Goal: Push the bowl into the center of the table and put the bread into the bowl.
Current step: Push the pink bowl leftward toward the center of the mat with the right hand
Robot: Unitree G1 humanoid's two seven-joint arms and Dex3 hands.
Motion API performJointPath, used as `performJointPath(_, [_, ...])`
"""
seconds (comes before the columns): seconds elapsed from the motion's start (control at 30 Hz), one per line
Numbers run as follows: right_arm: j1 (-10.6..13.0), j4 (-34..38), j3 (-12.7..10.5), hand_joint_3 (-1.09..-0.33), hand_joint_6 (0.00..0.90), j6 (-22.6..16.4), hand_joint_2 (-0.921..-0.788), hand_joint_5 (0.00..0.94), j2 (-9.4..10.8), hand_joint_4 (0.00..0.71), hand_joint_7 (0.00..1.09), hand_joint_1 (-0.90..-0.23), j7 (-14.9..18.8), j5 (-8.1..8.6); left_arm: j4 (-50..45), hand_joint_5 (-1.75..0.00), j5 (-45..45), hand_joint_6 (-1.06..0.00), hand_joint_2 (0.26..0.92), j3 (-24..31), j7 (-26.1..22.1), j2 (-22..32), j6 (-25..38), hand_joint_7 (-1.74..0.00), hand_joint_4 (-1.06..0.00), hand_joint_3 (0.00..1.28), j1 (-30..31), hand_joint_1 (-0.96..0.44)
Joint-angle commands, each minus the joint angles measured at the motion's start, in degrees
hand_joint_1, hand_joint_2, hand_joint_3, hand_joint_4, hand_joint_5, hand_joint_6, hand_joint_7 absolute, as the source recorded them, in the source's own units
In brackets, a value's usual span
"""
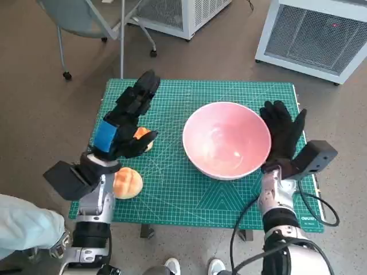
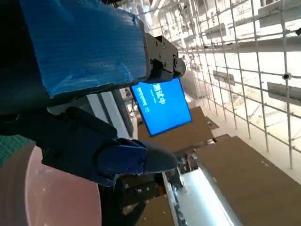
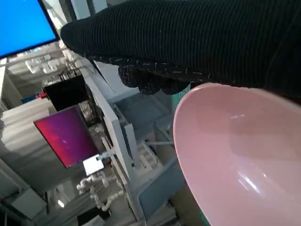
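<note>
Black knit covers the right hand (image 1: 282, 133), which stands with fingers spread flat against the right side of the pink bowl (image 1: 227, 139), holding nothing. The bowl sits on the green mat (image 1: 172, 189) right of the middle, nearer the right edge than the left. This looks like the pushing step: the next move calls for a steady shove toward the left edge until the bowl reaches the centre.

The left hand (image 1: 127, 120) hovers with fingers stretched out over a bread roll (image 1: 144, 137) near the left edge, gripping nothing that I can see; a second roll (image 1: 127, 183) lies by the near-left corner.

Only the head view shows the rolls. The right wrist view shows glove against the bowl's rim; the left wrist view catches a large pink part of it in its lower-left corner.
</note>
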Motion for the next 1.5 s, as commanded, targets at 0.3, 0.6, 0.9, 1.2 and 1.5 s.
performJointPath(0.3, [-2.65,1.4,1.47,-0.84,0.273,3.09,-0.921,0.006,2.95,0.294,0.38,-0.548,-0.39,-1.77,-4.23,0.0,2.26,-0.28,0.921,0.61,3.37,0.86,-0.35,-0.04,-0.18,0.31,3.31,-0.66])
performJointPath(0.6, [-3.97,1.83,2.39,-0.856,0.279,4.54,-0.921,0.003,4.09,0.298,0.35,-0.552,-0.58,-2.87,-5.14,0.0,1.94,-0.28,0.921,0.7,3.72,0.81,-0.33,-0.03,-0.18,0.32,4.31,-0.66])
performJointPath(0.9, [-5.14,1.99,1.38,-0.835,0.28,6.49,-0.921,0.0,4.39,0.265,0.33,-0.56,0.65,-2.35,-5.06,0.0,2.31,-0.28,0.921,0.39,4.53,0.35,-0.5,-0.03,-0.17,0.32,4.45,-0.65])
performJointPath(1.2, [-5.02,1.49,3.1,-0.808,0.285,5.22,-0.921,0.006,1.68,0.256,0.33,-0.55,-0.21,-5.1,-4.59,0.0,2.18,-0.28,0.921,0.13,4.68,0.13,-0.3,-0.03,-0.17,0.33,4.37,-0.65])
performJointPath(1.5, [-3.99,-0.95,4.77,-0.803,0.271,-2.77,-0.921,0.007,-0.43,0.262,0.32,-0.596,1.99,-6.73,-3.52,0.0,1.72,-0.28,0.921,0.16,4.36,0.0,-0.37,-0.03,-0.17,0.33,3.4,-0.65])
